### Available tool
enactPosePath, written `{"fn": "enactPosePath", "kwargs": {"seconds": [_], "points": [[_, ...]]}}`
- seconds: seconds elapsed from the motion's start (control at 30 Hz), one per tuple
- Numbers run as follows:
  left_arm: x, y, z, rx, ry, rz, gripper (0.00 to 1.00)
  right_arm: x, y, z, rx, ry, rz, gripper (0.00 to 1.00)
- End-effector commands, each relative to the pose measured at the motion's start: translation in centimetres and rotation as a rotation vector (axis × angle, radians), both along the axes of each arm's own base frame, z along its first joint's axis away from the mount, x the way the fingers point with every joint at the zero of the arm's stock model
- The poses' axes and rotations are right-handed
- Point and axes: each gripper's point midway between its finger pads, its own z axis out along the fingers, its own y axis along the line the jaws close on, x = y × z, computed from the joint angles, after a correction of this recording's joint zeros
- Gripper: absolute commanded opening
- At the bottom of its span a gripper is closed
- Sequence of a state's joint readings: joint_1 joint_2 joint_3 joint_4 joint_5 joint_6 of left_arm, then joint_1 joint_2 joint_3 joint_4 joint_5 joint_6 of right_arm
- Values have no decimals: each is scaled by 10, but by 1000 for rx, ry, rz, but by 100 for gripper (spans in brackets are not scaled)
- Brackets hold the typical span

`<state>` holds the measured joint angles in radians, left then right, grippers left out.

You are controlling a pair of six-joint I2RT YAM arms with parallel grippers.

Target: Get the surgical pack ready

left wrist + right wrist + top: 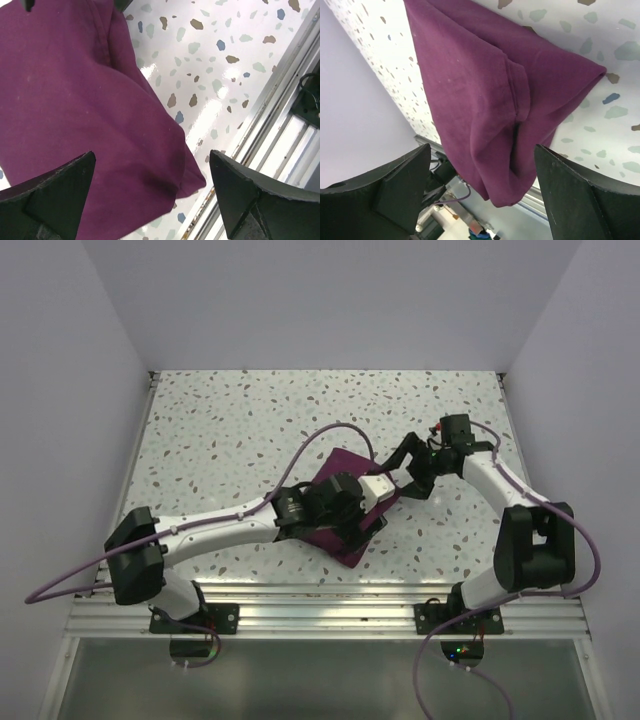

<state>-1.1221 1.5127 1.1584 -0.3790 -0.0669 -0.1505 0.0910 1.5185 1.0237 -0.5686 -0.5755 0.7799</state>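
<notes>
Speckled table (250, 420). On it, mid-table toward the near edge: surgical pack (348, 543), a folded maroon cloth bundle, closed, contents hidden, seamed folds, soft corners. left gripper (152, 155) and right gripper (482, 150): jaws spread wide over it, nothing held.

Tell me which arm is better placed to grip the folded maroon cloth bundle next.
Probably right: the right gripper, open, has the folded maroon cloth bundle centred between its jaws; the left gripper, open, hangs half over speckled table.
</notes>
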Motion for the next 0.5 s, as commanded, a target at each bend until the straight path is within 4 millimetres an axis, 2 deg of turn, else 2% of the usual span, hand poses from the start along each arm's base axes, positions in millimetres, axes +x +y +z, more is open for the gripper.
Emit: {"fn": "enactPosePath", "kwargs": {"seconds": [0.0,0.03,0.1,0.23,0.47], "points": [[13,-24,8,-40,-24,17,100,6,13,6,78,1,-6,88],[16,-26,-2,-15,-17,19,100,7,14,6,72,-2,-4,88],[21,-31,-4,-2,-22,33,100,9,14,1,54,8,-9,88],[27,-37,-25,51,-13,42,100,6,19,-11,57,45,-17,88],[32,-32,-51,123,-21,57,99,5,26,-25,39,50,-22,86]]}}
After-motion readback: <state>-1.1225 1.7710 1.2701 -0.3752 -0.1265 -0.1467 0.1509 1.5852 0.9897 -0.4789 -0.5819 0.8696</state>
